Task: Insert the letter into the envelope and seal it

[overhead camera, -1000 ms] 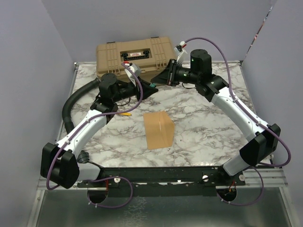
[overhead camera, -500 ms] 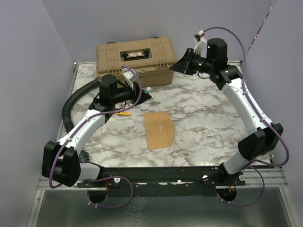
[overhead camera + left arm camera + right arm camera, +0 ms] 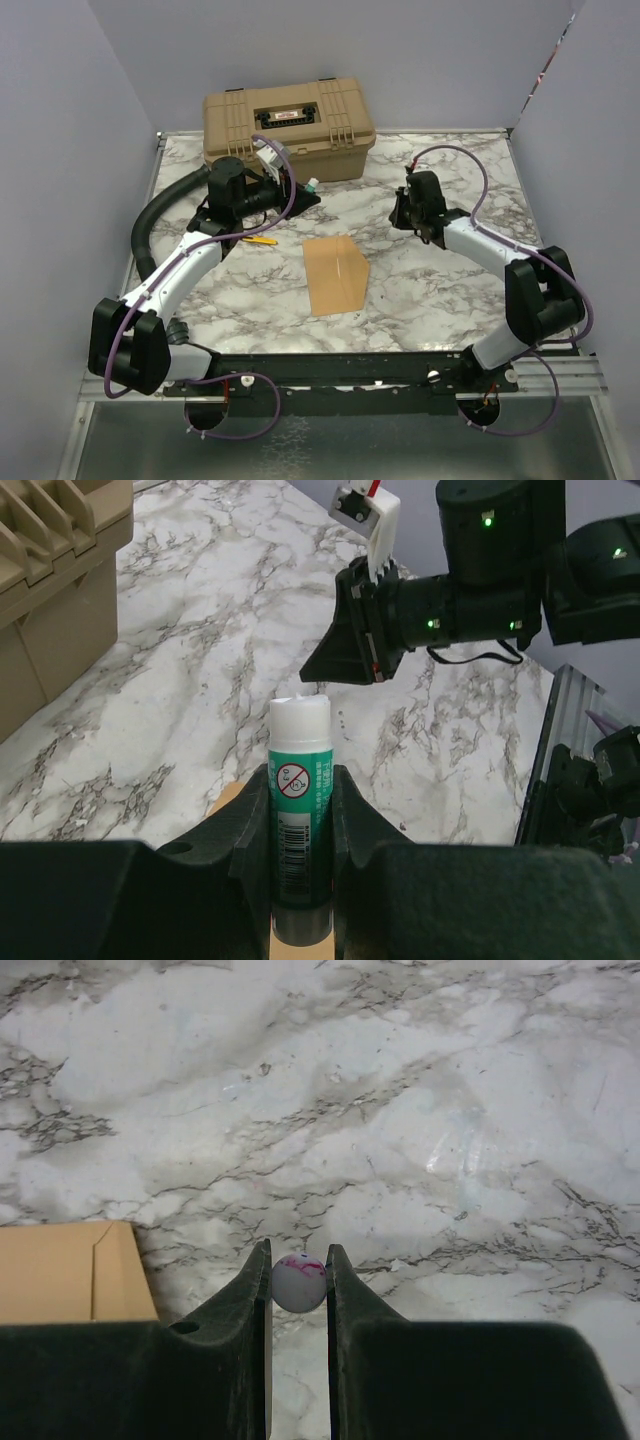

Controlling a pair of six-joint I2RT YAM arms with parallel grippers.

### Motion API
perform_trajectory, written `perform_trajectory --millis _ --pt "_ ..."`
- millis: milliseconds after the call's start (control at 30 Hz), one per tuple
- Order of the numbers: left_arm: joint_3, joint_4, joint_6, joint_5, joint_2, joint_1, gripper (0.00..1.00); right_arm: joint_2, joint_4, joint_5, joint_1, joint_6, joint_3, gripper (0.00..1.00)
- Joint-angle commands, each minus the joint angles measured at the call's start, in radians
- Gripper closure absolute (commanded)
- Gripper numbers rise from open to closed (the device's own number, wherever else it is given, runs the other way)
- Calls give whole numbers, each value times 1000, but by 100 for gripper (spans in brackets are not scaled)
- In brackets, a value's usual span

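Note:
The kraft-brown envelope lies flat at the table's middle, with a paler fold along its right side. Its edge shows in the right wrist view. I cannot make out the letter as a separate sheet. My left gripper is above the table behind the envelope, shut on a green glue stick with a white tip. My right gripper is low over the marble to the right of the envelope. It is shut on a small round white cap with pink marks.
A big tan plastic case stands at the back left. A black hose curves along the left edge. A small yellow object lies under the left arm. Purple walls close in the table on three sides.
My right gripper left the glue stick's tip, moved beside the case, then came down low to the right of the envelope. The left gripper barely moved.

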Motion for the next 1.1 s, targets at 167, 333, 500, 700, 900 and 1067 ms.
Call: perform_trajectory --millis 167,333,500,700,900,1067 --pt "8 47 -51 -17 -3 -3 100 40 437 277 82 -61 -224 99" --pt "7 48 -62 -22 -3 -3 100 76 546 290 111 -68 -298 99" --pt "8 47 -64 -6 -5 -2 100 86 666 323 146 -78 -376 99" --pt "7 49 -63 -6 -8 -4 100 105 670 323 151 -39 -385 83" --pt "-7 56 -64 -12 -15 -3 100 94 621 328 152 -5 -376 55" --pt "-15 64 -66 -15 -19 -3 100 39 562 293 152 15 -355 50"
